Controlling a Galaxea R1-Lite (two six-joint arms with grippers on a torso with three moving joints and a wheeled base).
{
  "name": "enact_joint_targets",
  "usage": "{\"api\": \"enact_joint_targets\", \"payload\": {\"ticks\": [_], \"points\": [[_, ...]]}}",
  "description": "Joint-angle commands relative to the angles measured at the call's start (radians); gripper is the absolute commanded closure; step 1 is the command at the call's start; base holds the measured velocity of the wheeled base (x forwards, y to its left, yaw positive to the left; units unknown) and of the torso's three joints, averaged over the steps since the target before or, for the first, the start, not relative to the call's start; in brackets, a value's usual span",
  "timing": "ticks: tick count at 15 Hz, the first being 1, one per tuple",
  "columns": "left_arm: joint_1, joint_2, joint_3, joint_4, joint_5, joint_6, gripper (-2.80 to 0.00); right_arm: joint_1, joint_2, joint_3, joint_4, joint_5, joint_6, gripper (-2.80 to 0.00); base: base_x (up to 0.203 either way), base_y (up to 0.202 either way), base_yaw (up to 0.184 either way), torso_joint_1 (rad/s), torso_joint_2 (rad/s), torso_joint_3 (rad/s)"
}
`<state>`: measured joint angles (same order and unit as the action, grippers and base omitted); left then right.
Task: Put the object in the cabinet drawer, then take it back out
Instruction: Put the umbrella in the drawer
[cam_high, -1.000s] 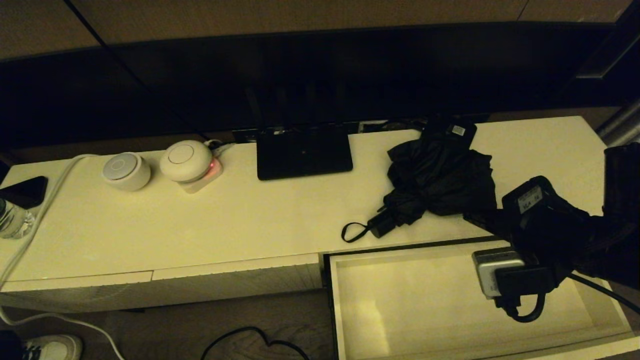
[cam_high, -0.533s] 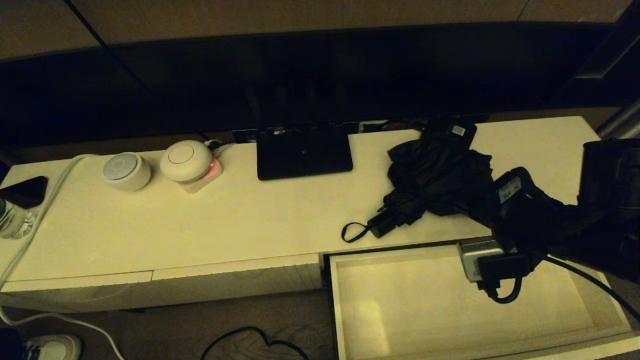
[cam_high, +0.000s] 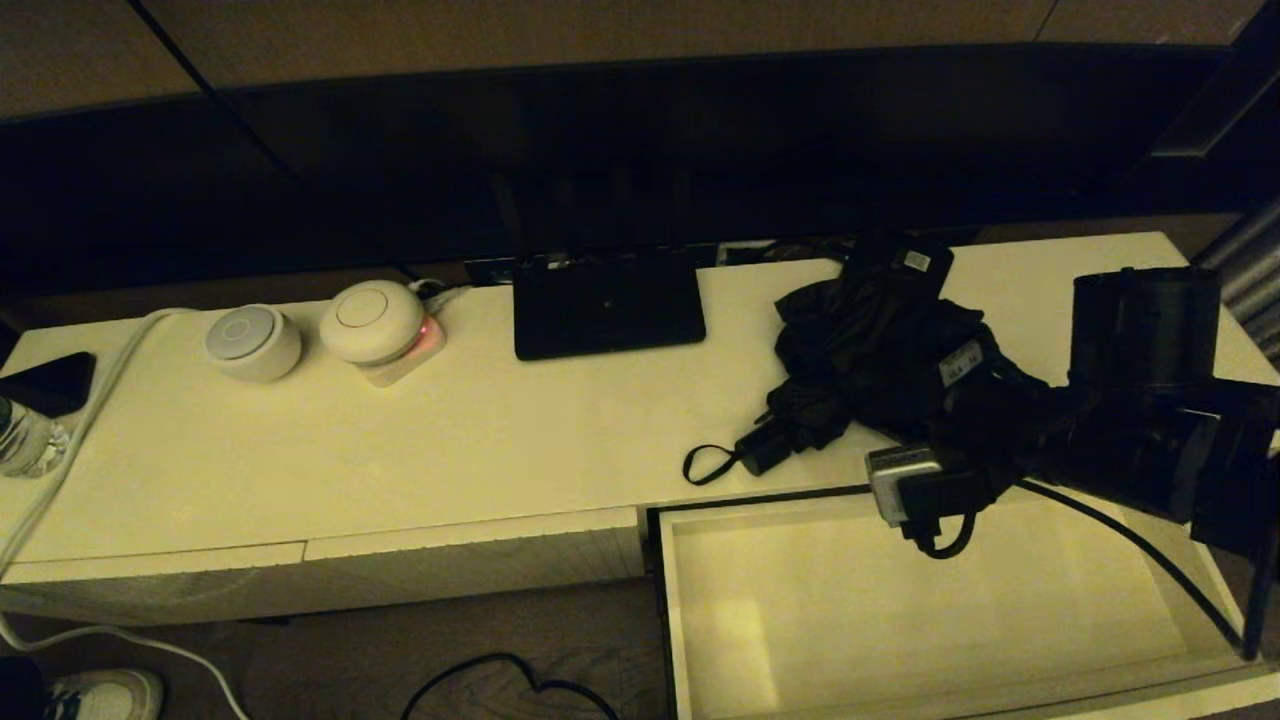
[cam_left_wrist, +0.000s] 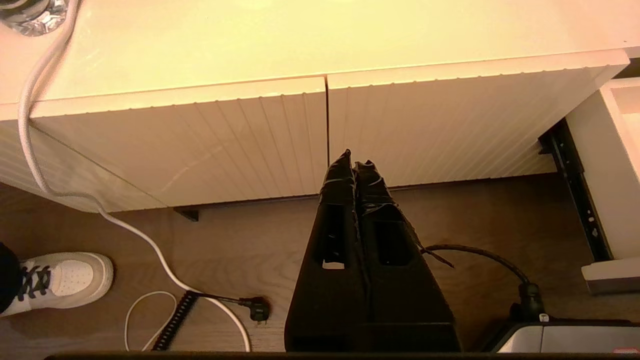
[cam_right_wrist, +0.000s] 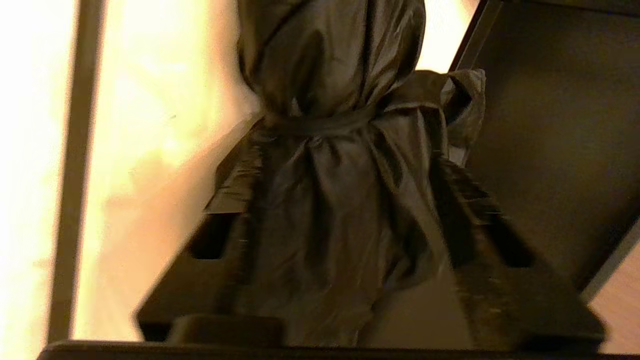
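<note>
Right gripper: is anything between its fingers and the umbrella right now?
Nothing. In the right wrist view the right gripper has its fingers spread to either side of the umbrella, only black fabric between them. The head view hides this.

In the head view the right gripper's (cam_high: 975, 400) fingers are hidden against the umbrella (cam_high: 870, 350); the drawer (cam_high: 700, 620) runs off the lower edge.
</note>
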<state>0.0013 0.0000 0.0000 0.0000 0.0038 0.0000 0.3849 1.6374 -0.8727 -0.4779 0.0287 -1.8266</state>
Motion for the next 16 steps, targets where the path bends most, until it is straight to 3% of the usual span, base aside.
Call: {"api": "enact_joint_targets", "payload": {"ticks": [1, 9, 16], "points": [[0.000, 0.000, 0.003, 0.000, 0.001, 0.000, 0.00, 0.002, 0.058, -0.056, -0.004, 0.002, -0.010, -2.80, 0.000, 0.000, 0.000, 0.000, 0.00, 0.000], [0.000, 0.000, 0.003, 0.000, 0.001, 0.000, 0.00, 0.002, 0.167, -0.179, -0.004, 0.003, -0.009, -2.80, 0.000, 0.000, 0.000, 0.000, 0.00, 0.000], [0.000, 0.000, 0.003, 0.000, 0.001, 0.000, 0.00, 0.028, 0.132, -0.194, 0.032, -0.011, -0.007, -2.80, 0.000, 0.000, 0.000, 0.000, 0.00, 0.000]]}}
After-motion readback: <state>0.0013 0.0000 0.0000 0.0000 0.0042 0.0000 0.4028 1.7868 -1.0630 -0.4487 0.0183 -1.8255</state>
